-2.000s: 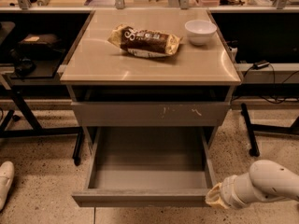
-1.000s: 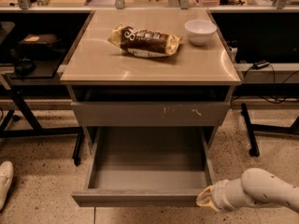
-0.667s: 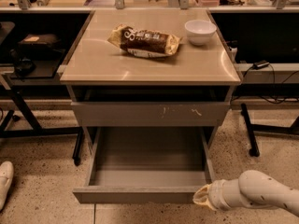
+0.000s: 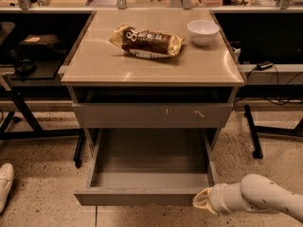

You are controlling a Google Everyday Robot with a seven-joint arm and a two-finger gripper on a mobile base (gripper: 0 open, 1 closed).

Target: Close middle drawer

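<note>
The middle drawer (image 4: 142,196) is pulled far out of the small cabinet, a wide, shallow grey box, empty inside, with a plain flat front. Above it sits the shut drawer front with pale scratch marks (image 4: 151,114). My gripper (image 4: 202,202) comes in from the lower right on a white arm. Its tip is at the right end of the open drawer's front, touching it or nearly so.
A brown snack bag (image 4: 147,41) and a white bowl (image 4: 203,31) lie on the cabinet top (image 4: 104,65). Black table legs (image 4: 252,131) stand to the right, dark desk frames to the left. A white shoe (image 4: 5,183) is on the speckled floor at far left.
My arm has moved left along the floor side, bringing the gripper a little further in along the right end of the drawer's front. The drawer stays open.
</note>
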